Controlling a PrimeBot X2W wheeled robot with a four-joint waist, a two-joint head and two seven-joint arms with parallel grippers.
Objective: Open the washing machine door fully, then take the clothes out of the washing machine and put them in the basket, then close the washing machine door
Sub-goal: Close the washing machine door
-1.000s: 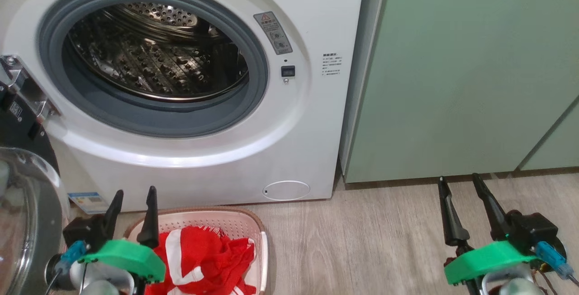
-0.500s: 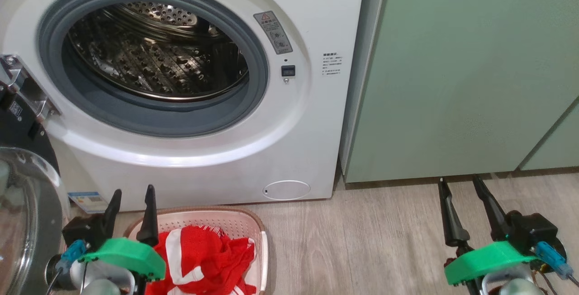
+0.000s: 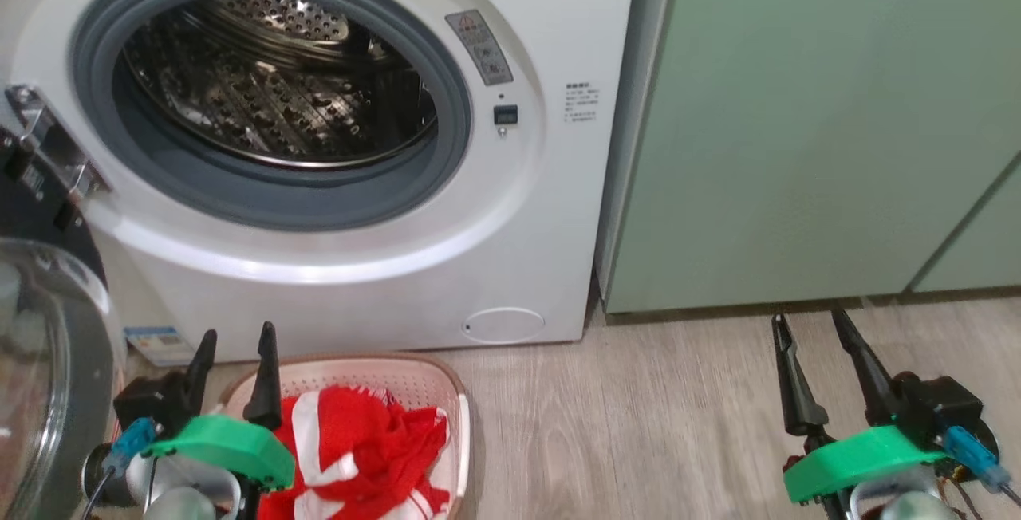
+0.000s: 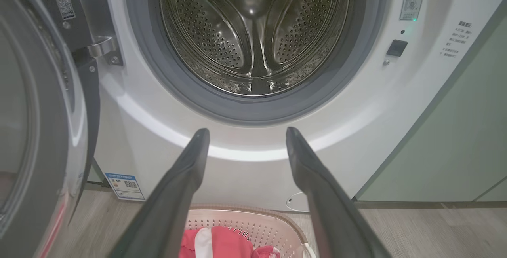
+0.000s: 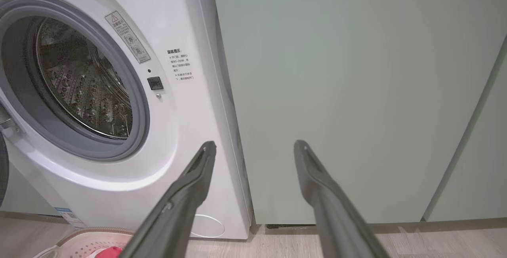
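Grey wood-look floor [image 3: 654,408] lay before the washer [image 3: 550,209], door [image 3: 80,360] open left; green cabinets [image 3: 798,129] stood right. Left gripper [image 3: 237,331] and right gripper [image 3: 806,316] had fingers spread, empty.

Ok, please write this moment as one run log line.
washing machine door: open | drum: empty | red clothes: in basket | left gripper: open, empty | right gripper: open, empty

The right gripper [image 5: 255,144], parted, faces washing machine [image 5: 178,123] and green cabinet [image 5: 356,92].
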